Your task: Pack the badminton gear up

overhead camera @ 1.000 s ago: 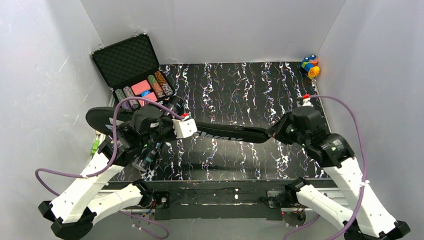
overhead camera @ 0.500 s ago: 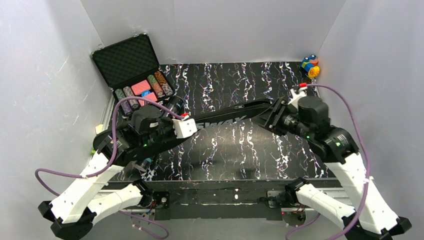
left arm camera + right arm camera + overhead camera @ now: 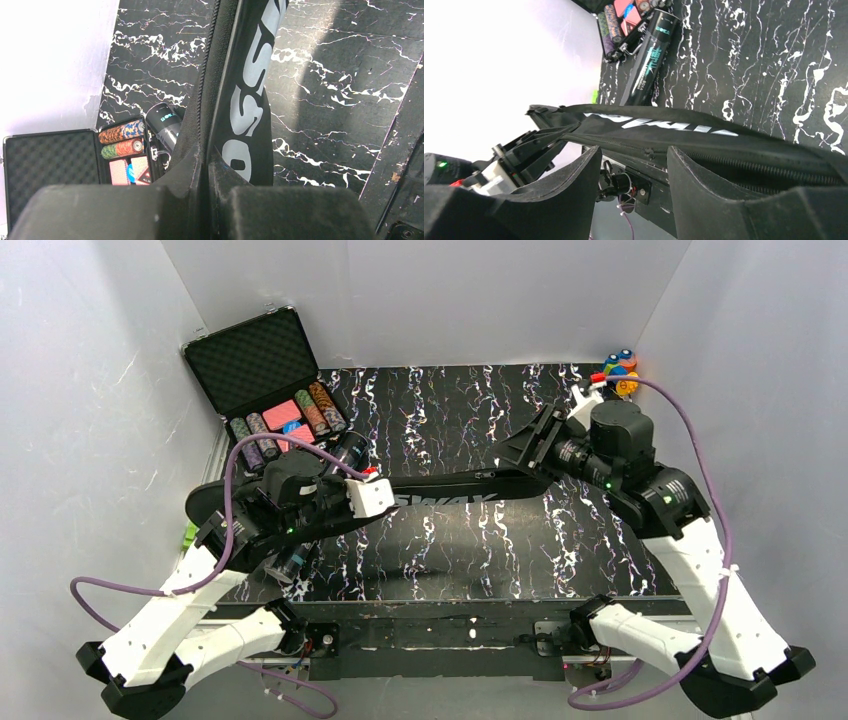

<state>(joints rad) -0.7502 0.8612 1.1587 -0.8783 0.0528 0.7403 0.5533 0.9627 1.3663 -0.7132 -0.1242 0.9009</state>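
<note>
The bag [image 3: 440, 487] stretches with its long axis left to right, between both arms. The left claw [image 3: 206, 165] pinches its wide end. The right claw [image 3: 634, 150] stands spread just at the narrow end, not gripping it.

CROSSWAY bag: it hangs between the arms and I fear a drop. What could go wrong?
1. The right gripper stands open around the CROSSWAY bag's zipper edge; only the left gripper clamps it, so that end could sag.
2. The dark tube lies beneath it beside the poker chip case; a sagging bag might knock it rolling.
</note>
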